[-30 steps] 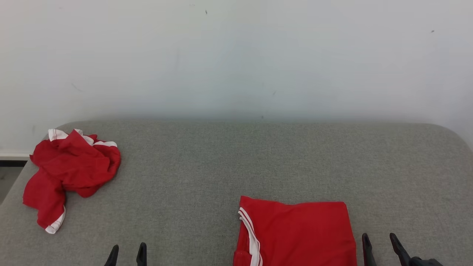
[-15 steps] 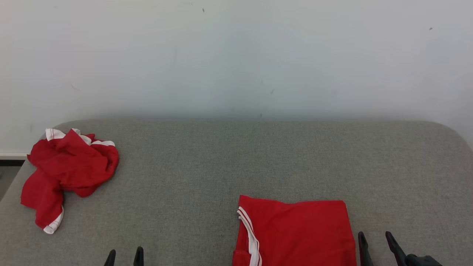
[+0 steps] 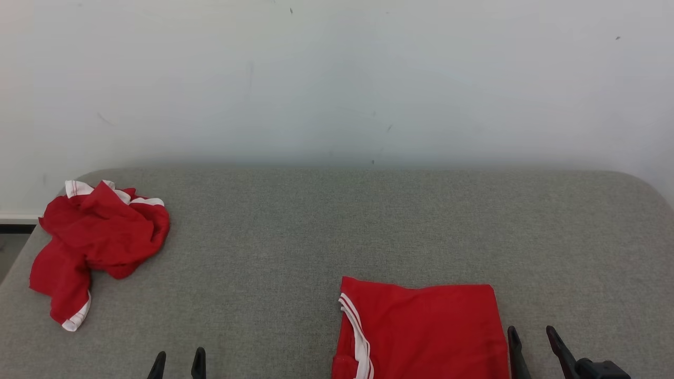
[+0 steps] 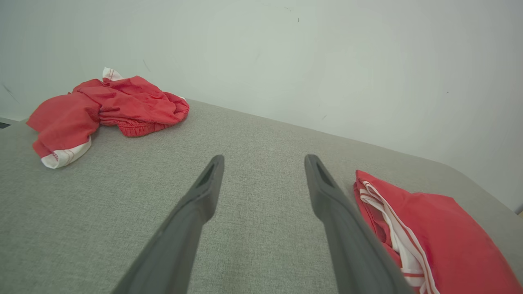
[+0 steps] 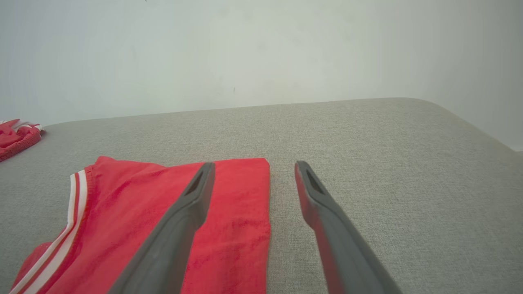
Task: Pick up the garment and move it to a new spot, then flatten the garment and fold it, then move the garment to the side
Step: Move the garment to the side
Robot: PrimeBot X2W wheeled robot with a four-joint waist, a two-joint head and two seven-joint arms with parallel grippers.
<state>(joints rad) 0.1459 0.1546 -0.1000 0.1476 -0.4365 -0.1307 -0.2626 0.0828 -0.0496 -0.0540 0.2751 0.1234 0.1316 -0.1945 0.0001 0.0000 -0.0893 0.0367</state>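
Left pincer (image 3: 178, 360) and right pincer (image 3: 528, 333) both stand released and empty. Your folded garment (image 3: 421, 331) lies on the grey cushion (image 3: 316, 226), just beside the right pincer; the crumpled garment (image 3: 97, 242) sits far left. A careless sideways sweep could snag the folded edge.

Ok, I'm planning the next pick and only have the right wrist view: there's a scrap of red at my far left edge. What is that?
Observer: A second red garment, crumpled in a heap near the far left corner of the grey surface, well apart from the folded garment.
Operator: Is the left gripper near it?
Observer: No. The left gripper sits at the near edge, open and empty, pointing between the two garments.
Operator: Does the heap hang off the side?
Observer: No, its white-trimmed end lies on the surface.
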